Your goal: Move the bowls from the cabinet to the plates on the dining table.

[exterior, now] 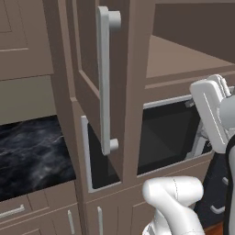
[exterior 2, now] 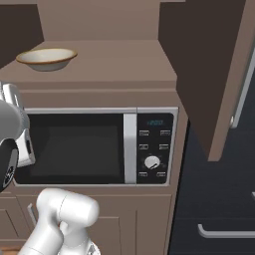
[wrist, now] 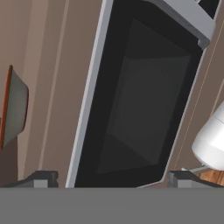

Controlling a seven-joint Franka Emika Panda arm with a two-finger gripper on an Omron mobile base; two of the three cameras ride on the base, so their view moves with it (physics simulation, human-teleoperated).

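On the left in the left base view, a black marble tabletop runs beside the cabinet. The cabinet door stands swung open, its long grey handle facing out, so the shelf behind it is clear to reach.

In the right base view a cream bowl with a tan rim sits upright on the cabinet shelf, towards its left end, above the microwave. No second bowl can be made out.

The tool hangs in front of the microwave door, rolled sideways, its fingertips spread wide with nothing between them. In the hand view the bowl lies at the left edge, well apart from the fingers. By my judgement the tool stands open ready for a rim grasp, and must rise to shelf height first.
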